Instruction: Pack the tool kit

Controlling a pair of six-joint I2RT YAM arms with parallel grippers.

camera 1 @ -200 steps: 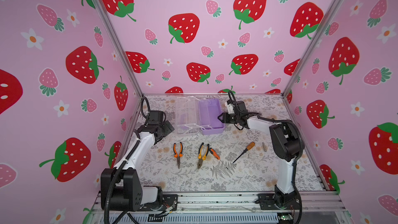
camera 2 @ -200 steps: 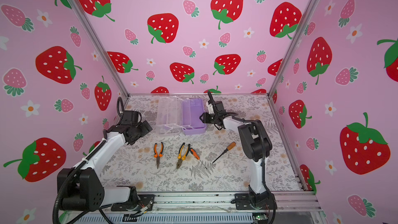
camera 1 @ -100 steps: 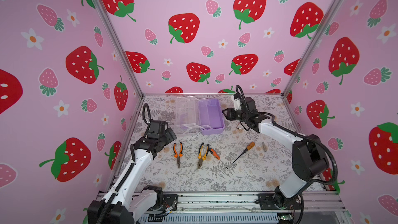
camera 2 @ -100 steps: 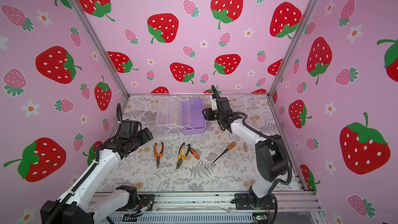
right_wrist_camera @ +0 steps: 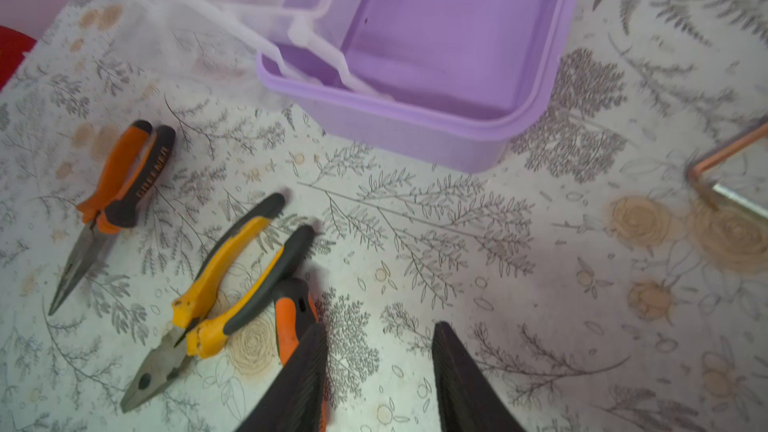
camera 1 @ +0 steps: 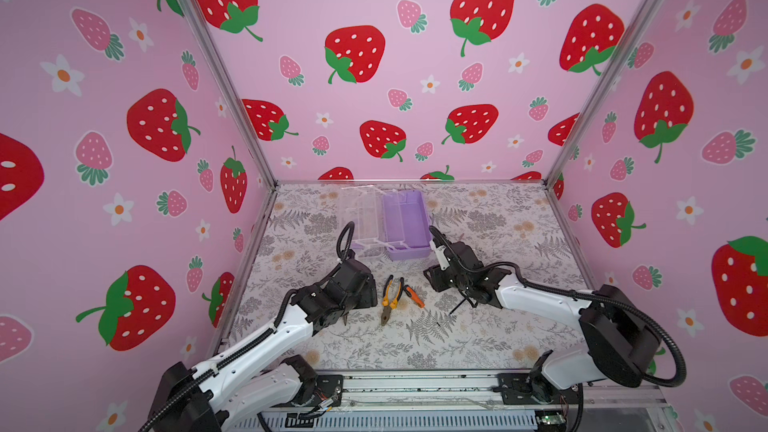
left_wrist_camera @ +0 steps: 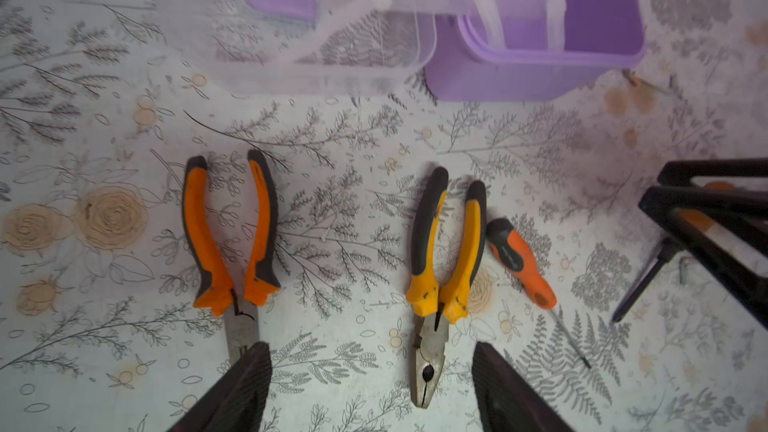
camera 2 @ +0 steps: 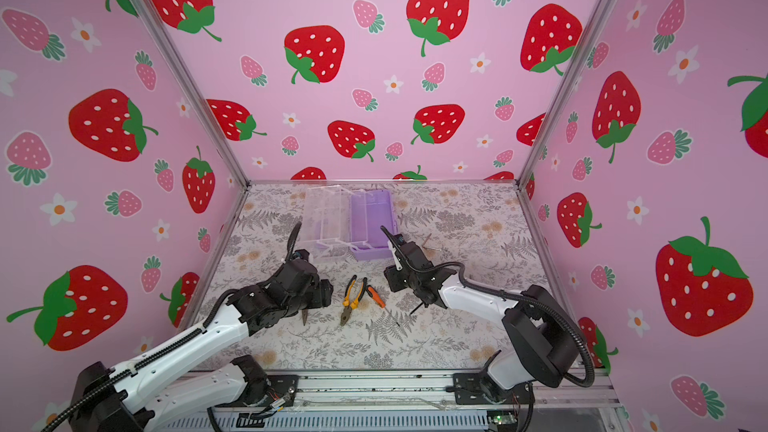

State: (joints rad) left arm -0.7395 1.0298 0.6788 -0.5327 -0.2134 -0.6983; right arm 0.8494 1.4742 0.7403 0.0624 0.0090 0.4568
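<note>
Surface: the floral table (camera 1: 498, 326) fills the lower half of both top views, with everything spread out on it.
Case: the tool kit (camera 1: 405, 222) sits upper centre of the table, its lilac base open and apparently empty, ready for loading, I'd say.
Cover: the clear lid (camera 1: 359, 214) lies swung out left of the base, its edge and arms overhanging the left part of the opening.
Left arm: the left gripper (left_wrist_camera: 370, 351) is spread wide with nothing in its grasp. One finger overlaps the nose of the orange pliers (left_wrist_camera: 230, 297), likely lining up a pick.
Right arm: the right gripper (right_wrist_camera: 380, 328) is moderately parted with only table between the jaws, nothing held.
Row: the yellow pliers (left_wrist_camera: 434, 301) lie beside the orange pair, handles toward the case.
Drivers: the small screwdriver (left_wrist_camera: 521, 259) is just beside the yellow pair. The long screwdriver (left_wrist_camera: 640, 288) lies under the right arm.
Smallest: the hex keys (camera 2: 428, 241) lie right of the case.
Writing: the orange handle reads something like "GREENER", soft. The screwdriver's print is unreadable.
</note>
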